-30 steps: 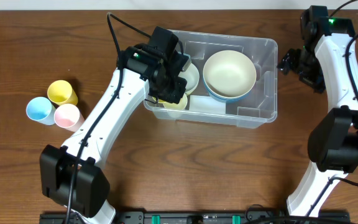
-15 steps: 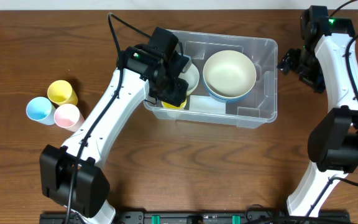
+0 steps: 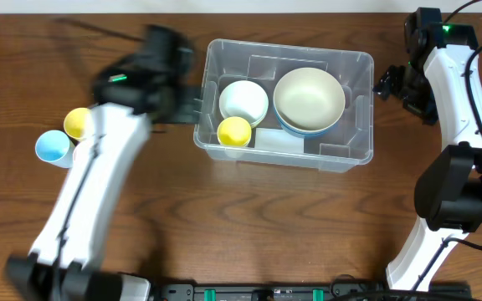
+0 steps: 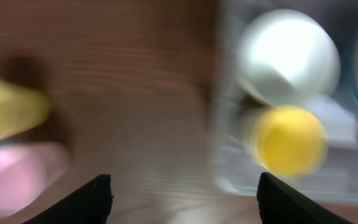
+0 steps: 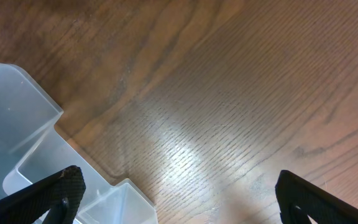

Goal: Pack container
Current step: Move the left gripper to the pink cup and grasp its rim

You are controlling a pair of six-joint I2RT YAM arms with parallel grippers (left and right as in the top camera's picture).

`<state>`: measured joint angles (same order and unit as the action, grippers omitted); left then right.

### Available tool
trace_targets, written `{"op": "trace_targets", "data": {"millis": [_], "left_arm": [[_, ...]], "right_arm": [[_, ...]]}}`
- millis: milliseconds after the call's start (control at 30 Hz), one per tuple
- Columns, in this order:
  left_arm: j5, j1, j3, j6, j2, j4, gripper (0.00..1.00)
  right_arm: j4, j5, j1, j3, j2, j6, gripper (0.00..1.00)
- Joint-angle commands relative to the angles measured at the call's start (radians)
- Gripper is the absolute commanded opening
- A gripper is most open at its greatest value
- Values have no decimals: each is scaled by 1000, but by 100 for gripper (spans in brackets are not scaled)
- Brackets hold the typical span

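The container (image 3: 354,125), a large clear rectangular plastic tub with rounded corners, sits on the brown wooden desk (image 3: 266,226) close to its far edge, a little right of the middle. Packing looks partly done.

The biggest item inside is a wide cream bowl with a blue outside (image 3: 309,99), filling the right half. To its left lies a smaller white bowl (image 3: 243,100). Just in front of that, a small yellow cup (image 3: 233,131) stands against the near wall.

Three more small cups wait outside, clustered near the left edge of the desk: a second yellow cup (image 3: 77,122), a pale blue cup (image 3: 52,147) and a pink cup (image 4: 11,171). The pink one shows only as a blur from the left wrist. I judge about half the items packed, with the three loose cups left to go in.

The left jaws, motion-blurred over bare wood between the cups and the tub, are spread wide with nothing in them. The right jaws hover by the tub's right wall, likewise gaping and empty.
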<state>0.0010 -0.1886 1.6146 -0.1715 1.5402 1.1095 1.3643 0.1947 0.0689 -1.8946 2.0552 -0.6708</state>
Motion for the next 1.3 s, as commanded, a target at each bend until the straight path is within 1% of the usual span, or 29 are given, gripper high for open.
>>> {"op": "trace_targets", "data": {"millis": [0, 167, 333, 533, 633, 767, 1033, 1167, 1267], "left_arm": [[-102, 135, 19, -147, -77, 50, 76], [-93, 320, -14, -240, -80, 119, 76], [-61, 388, -111, -261, -55, 109, 76], [-60, 395, -225, -260, -24, -3, 76], [-36, 395, -274, -244, -7, -62, 76], [-27, 395, -321, -241, 48, -109, 76], [-24, 395, -334, -222, 198, -155, 76], [30, 395, -334, -203, 238, -166, 75], [38, 395, -334, -199, 245, -172, 74]], "right_arm": [[0, 7, -3, 1, -3, -16, 99], [0, 7, -3, 1, -3, -16, 99], [0, 7, -3, 1, -3, -16, 99], [0, 7, -3, 1, -3, -16, 99], [0, 7, -3, 1, -3, -16, 99], [0, 7, -3, 1, -3, -16, 99], [0, 7, -3, 1, -3, -16, 99], [0, 7, -3, 1, -3, -16, 99], [0, 7, -3, 1, -3, -16, 99]]}}
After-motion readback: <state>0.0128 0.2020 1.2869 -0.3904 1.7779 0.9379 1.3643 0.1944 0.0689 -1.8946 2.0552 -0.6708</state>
